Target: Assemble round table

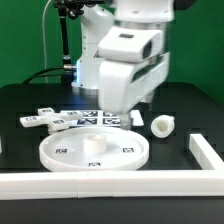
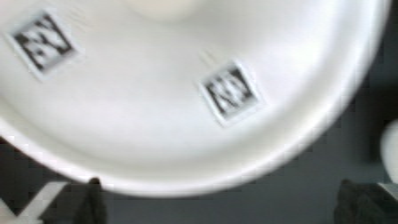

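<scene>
The large round disc (image 1: 92,153) lies flat at the front of the table, with a raised hub in its middle and small tags on its face. It fills most of the wrist view (image 2: 160,100). The short cylinder post (image 1: 162,125) lies beside it toward the exterior view's right. The flat cross-shaped piece (image 1: 40,120) lies at the exterior view's left. My gripper (image 1: 118,107) hangs above the far edge of the disc. In the wrist view the gripper (image 2: 222,205) is open wide and empty, with its fingertips (image 2: 80,203) just off the disc's rim.
The marker board (image 1: 88,117) lies behind the disc. A white corner of the board lies near the post. Long white border bars run along the front (image 1: 110,186) and the exterior view's right (image 1: 206,150). A white edge (image 2: 388,150) shows beside the disc in the wrist view.
</scene>
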Available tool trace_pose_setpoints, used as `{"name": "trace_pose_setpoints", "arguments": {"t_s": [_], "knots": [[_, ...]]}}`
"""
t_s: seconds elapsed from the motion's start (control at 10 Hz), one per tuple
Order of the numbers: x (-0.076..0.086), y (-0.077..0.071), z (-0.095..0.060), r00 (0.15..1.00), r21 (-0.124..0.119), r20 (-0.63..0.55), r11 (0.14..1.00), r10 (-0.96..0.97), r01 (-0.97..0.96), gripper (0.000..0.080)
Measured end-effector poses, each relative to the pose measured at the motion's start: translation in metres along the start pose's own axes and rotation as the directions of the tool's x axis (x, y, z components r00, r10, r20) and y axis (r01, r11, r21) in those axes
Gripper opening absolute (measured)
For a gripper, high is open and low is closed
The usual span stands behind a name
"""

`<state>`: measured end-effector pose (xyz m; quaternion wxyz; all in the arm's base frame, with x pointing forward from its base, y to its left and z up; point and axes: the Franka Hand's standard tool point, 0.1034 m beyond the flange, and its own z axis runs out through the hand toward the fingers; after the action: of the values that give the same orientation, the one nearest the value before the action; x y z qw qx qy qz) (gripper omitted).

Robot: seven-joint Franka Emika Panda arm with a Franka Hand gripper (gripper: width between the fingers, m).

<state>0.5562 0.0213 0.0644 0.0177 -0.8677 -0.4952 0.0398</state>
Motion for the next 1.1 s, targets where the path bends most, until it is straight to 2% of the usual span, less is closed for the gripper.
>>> {"name": "trace_pose_setpoints", "arguments": {"t_s": [0.1, 0.4, 0.5, 0.6, 0.7, 0.8, 1.0, 1.1], "knots": [[-0.009, 0.006, 0.009, 1.000, -0.001, -0.006, 1.000, 0.012, -0.012, 0.0649], [-0.009, 0.005, 0.010, 1.000, 0.004, -0.002, 1.000, 0.020, -0.020, 0.0649], [-0.010, 0.006, 0.011, 1.000, -0.004, -0.008, 1.000, -0.014, 0.014, 0.0649], [-0.016, 0.013, 0.015, 0.994, -0.046, -0.032, 0.994, -0.104, 0.102, 0.0649], [-0.028, 0.017, 0.020, 0.987, -0.078, -0.045, 0.985, -0.156, 0.153, 0.0649], [-0.040, 0.020, 0.024, 0.984, -0.073, -0.042, 0.983, -0.173, 0.170, 0.0649], [-0.053, 0.030, 0.029, 0.978, -0.100, -0.050, 0.975, -0.204, 0.198, 0.0649], [-0.056, 0.030, 0.034, 0.979, -0.091, -0.049, 0.977, -0.199, 0.194, 0.0649]]}}
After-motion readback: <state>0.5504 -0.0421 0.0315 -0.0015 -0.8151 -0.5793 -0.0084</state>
